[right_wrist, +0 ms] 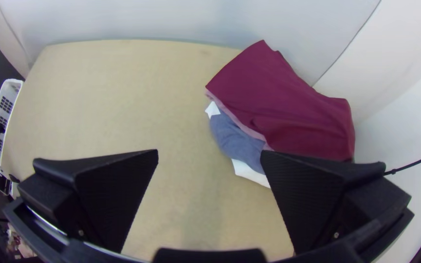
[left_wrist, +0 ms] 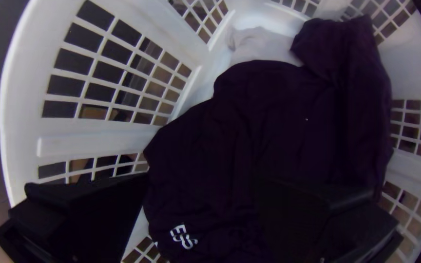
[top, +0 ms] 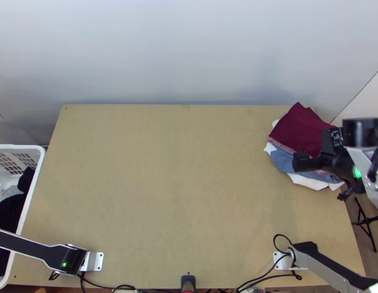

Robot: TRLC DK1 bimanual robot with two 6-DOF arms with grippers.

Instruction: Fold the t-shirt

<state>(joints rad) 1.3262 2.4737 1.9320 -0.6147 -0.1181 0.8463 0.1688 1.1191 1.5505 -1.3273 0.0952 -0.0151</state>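
Note:
In the top view, my right gripper (top: 314,152) is over the pile of folded cloth at the table's right end. The right wrist view has this gripper (right_wrist: 210,153) open, with nothing between its fingers. On top of the pile lies a maroon cloth (top: 298,128), folded, above blue-grey and white pieces. My left gripper (left_wrist: 205,185) is open over the white basket (left_wrist: 20,87), above a dark garment (left_wrist: 278,122) with small white lettering. That garment lies bunched in the basket; no cloth is visibly gripped. Which cloth is the t-shirt, I cannot tell.
The light wooden table (top: 174,171) stretches from the basket side to the cloth pile. A pale wall (top: 179,53) rises behind it. Black cables (top: 262,278) run along the near edge by the arm bases. Pale cloth (left_wrist: 264,46) lies beside the dark garment in the basket.

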